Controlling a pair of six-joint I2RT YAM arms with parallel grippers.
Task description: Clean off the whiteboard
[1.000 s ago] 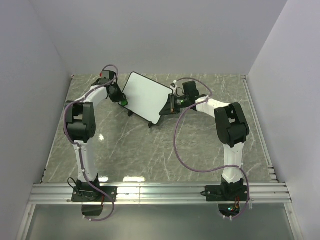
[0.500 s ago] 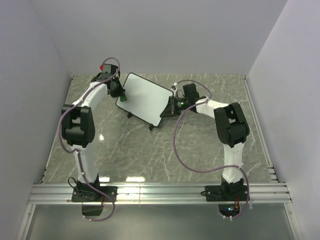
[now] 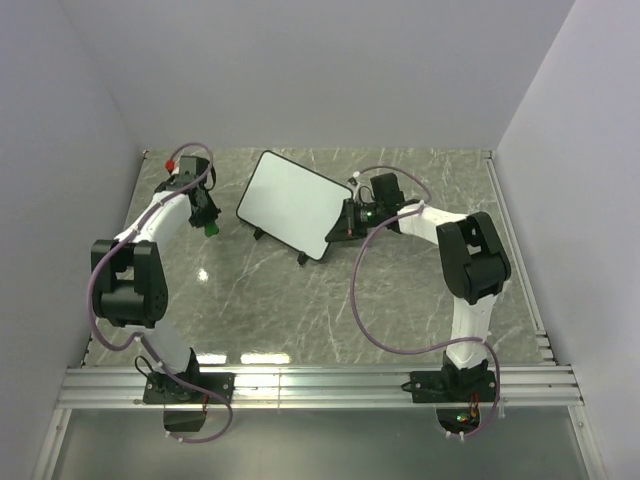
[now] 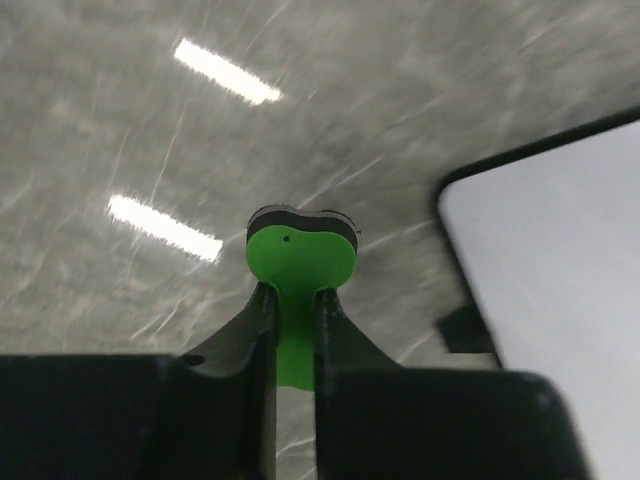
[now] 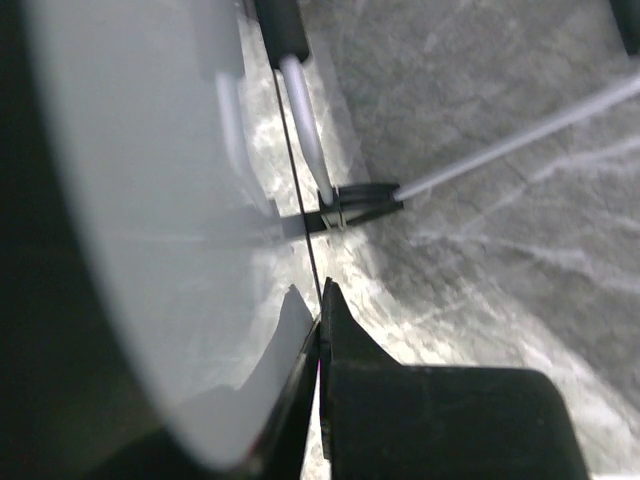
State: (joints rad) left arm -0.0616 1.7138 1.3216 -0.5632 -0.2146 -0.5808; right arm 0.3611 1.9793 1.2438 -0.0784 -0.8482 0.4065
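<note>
On the table, right hand clamping whiteboard, left hand gripping eraser

The table looks like polished grey marble, glossy enough to mirror lights. The whiteboard has a smooth, glossy white face. The eraser is smooth green plastic, the left gripper matt black plastic, the rail bare metal.
</note>
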